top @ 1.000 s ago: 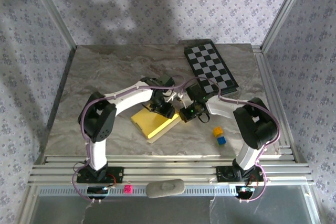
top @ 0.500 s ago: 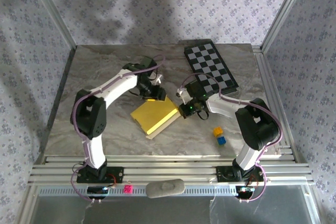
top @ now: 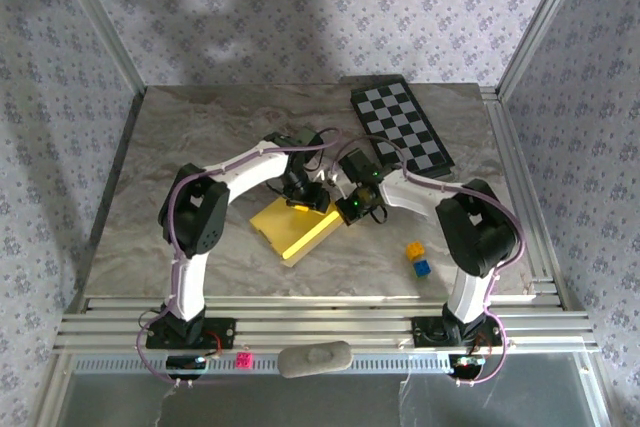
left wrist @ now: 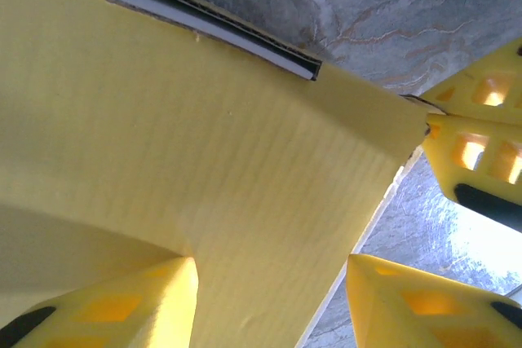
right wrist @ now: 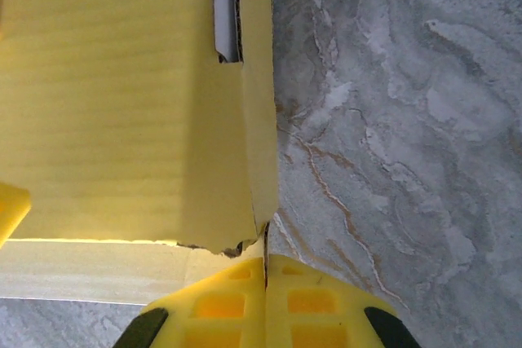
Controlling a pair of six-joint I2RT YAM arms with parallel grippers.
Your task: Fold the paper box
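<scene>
As the left pincer (left wrist: pixel 273 283) straddles the paper box (left wrist: pixel 204 136), right pincer (right wrist: pixel 265 265) grips it.

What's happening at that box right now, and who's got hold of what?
Both arms meet at the far right corner of the yellow paper box, which lies flat on the table. The right gripper is shut, seemingly pinching a thin flap edge there. The left gripper is open, its fingers straddling the box's top panel. A whitish gap shows along one edge, so folding looks unfinished.
</scene>
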